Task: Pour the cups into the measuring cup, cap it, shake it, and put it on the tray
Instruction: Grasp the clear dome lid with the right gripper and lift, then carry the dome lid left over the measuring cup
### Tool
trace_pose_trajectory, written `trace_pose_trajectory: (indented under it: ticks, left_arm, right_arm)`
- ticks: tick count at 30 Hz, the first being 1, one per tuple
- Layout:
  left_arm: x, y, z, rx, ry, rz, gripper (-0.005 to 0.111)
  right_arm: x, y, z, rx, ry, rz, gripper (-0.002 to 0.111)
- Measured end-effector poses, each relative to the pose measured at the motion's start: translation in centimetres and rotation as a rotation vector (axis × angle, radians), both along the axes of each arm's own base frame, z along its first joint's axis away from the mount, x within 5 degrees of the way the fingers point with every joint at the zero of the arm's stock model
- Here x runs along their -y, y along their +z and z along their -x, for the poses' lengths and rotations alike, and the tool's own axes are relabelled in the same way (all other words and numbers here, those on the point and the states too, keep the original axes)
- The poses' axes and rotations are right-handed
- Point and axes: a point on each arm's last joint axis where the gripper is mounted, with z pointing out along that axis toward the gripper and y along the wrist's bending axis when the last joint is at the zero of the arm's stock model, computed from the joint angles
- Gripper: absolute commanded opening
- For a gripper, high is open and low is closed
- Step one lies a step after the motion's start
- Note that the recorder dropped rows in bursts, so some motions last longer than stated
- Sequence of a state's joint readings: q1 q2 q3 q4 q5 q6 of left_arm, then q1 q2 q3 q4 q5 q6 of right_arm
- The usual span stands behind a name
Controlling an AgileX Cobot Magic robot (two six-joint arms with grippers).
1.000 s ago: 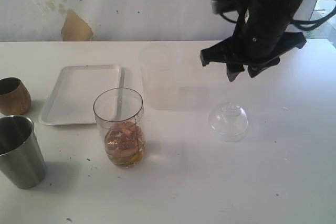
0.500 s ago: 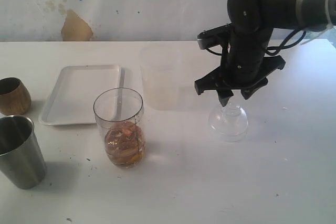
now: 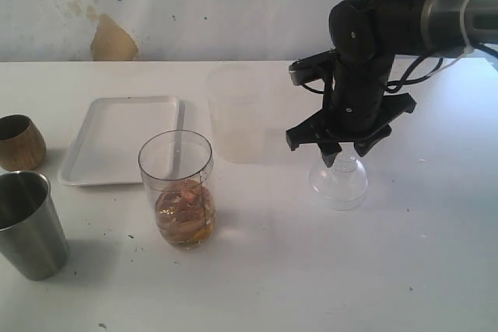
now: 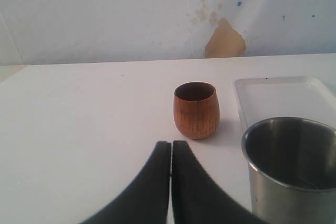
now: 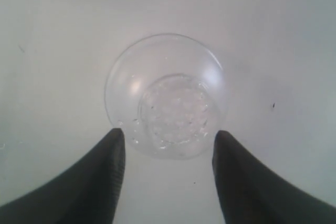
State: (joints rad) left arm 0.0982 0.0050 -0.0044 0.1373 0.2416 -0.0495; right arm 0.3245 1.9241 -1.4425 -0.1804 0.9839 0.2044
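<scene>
Capping step (pours look done): right claw [image 3: 344, 155] spread over clear dome lid [image 3: 338, 182] on table [image 3: 436, 270] — next, lower, pinch it, carry to measuring cup [image 3: 177, 188] near tray [image 3: 117, 138]. Left claw [image 4: 171, 148] pressed together.

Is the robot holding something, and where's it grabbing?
Nothing yet. The right pincer stands open over the clear dome lid, not gripping it. The left pincer is shut and empty.

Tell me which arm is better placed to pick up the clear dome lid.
The right arm, probably. The right claw hangs open over the clear dome lid, jaws at either side. The left claw is shut, near the wooden cup.
</scene>
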Motion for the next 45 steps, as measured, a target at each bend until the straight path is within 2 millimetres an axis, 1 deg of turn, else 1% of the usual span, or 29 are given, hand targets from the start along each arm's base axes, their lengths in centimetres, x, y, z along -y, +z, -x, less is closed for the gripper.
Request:
trace_pose_trajectory:
  ticks: [7, 13, 19, 21, 24, 28, 31, 33, 36, 42, 45]
  left_arm:
    - [0.0, 0.0, 0.0, -0.001, 0.000, 0.000, 0.001]
    - [0.0, 0.0, 0.0, -0.001, 0.000, 0.000, 0.001]
    - [0.0, 0.0, 0.0, -0.001, 0.000, 0.000, 0.001]
    - [0.0, 0.0, 0.0, -0.001, 0.000, 0.000, 0.001]
    - [0.0, 0.0, 0.0, -0.001, 0.000, 0.000, 0.001]
    - [0.0, 0.0, 0.0, -0.001, 0.000, 0.000, 0.001]
    - [0.0, 0.0, 0.0, -0.001, 0.000, 0.000, 0.001]
    - [0.0, 0.0, 0.0, -0.001, 0.000, 0.000, 0.001]
    - [0.0, 0.0, 0.0, -0.001, 0.000, 0.000, 0.001]
    - [0.0, 0.0, 0.0, -0.001, 0.000, 0.000, 0.001]
    - [0.0, 0.0, 0.0, -0.001, 0.000, 0.000, 0.001]
  right_arm:
    - [0.5, -0.2, -0.5, 0.029, -0.054, -0.014, 0.049]
    - [1.6, -0.8, -0.9, 0.006, -0.114, -0.048, 0.049]
    - [1.6, -1.6, -1.1, -0.016, -0.109, -0.053, 0.047]
    - [1.6, -2.2, -1.2, -0.029, -0.104, -0.050, 0.042]
    - [1.6, -2.4, -1.3, -0.034, -0.091, -0.048, 0.027]
    - [1.6, -2.5, -1.3, -0.035, -0.086, -0.047, 0.000]
    - [1.6, -2.3, -1.3, -0.031, -0.071, -0.048, 0.000]
    - [1.6, -1.9, -1.2, -0.025, -0.068, -0.052, 0.000]
    - [1.7, -0.4, -0.7, -0.005, -0.068, -0.059, 0.000]
    - [2.2, 4.4, 1.0, 0.067, -0.056, -0.080, 0.000]
    - [2.2, 6.7, 2.3, 0.084, -0.032, -0.120, 0.000]
